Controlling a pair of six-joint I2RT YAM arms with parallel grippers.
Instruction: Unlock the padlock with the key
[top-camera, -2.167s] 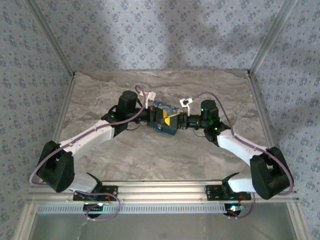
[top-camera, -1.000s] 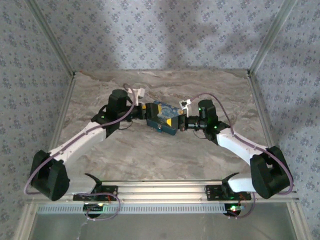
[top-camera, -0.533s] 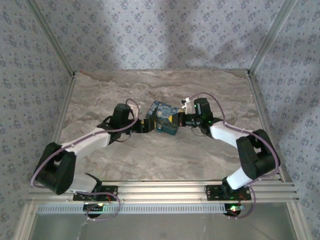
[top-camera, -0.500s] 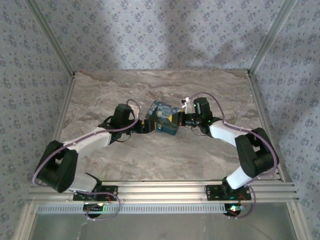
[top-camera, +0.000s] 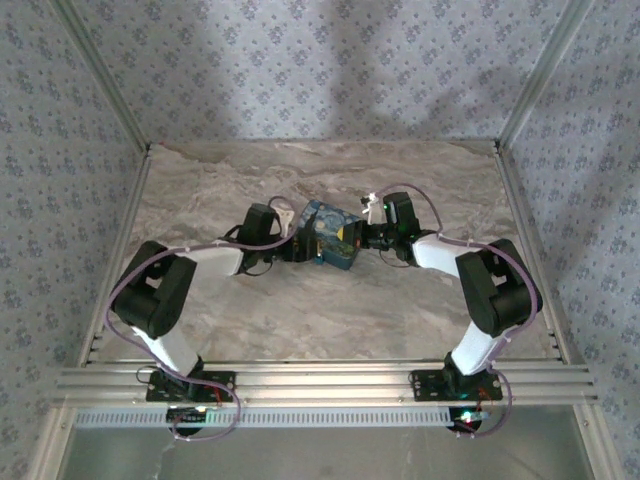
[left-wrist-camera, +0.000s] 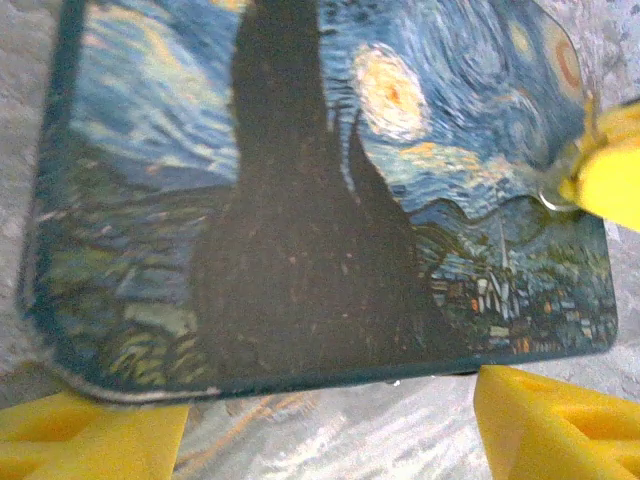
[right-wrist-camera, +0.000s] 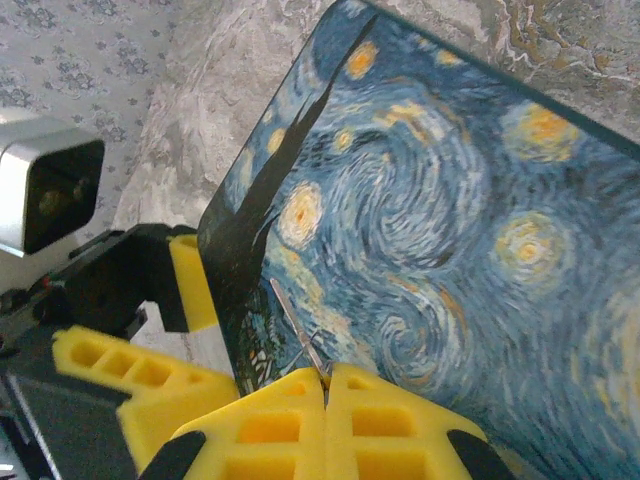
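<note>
The blue starry-night-print box (top-camera: 332, 238) lies mid-table between both grippers. The padlock is hidden. My left gripper (top-camera: 296, 246) is at the box's left side; in the left wrist view it (left-wrist-camera: 332, 402) is open, its yellow fingers (left-wrist-camera: 555, 420) set wide just short of the box's near edge (left-wrist-camera: 300, 375). My right gripper (top-camera: 366, 238) is at the box's right side. In the right wrist view it (right-wrist-camera: 325, 378) is shut on a thin metal key (right-wrist-camera: 298, 326), whose blade lies against the printed box face (right-wrist-camera: 430, 230).
The marble table (top-camera: 320, 310) is walled by patterned panels with metal corner posts (top-camera: 530, 80). An aluminium rail (top-camera: 320, 382) runs along the near edge. The left gripper's yellow finger (right-wrist-camera: 190, 280) shows past the box in the right wrist view.
Both arms have folded, their elbows swinging in toward the middle. The grippers stay at the box's two sides, and the box has stayed where it was.
</note>
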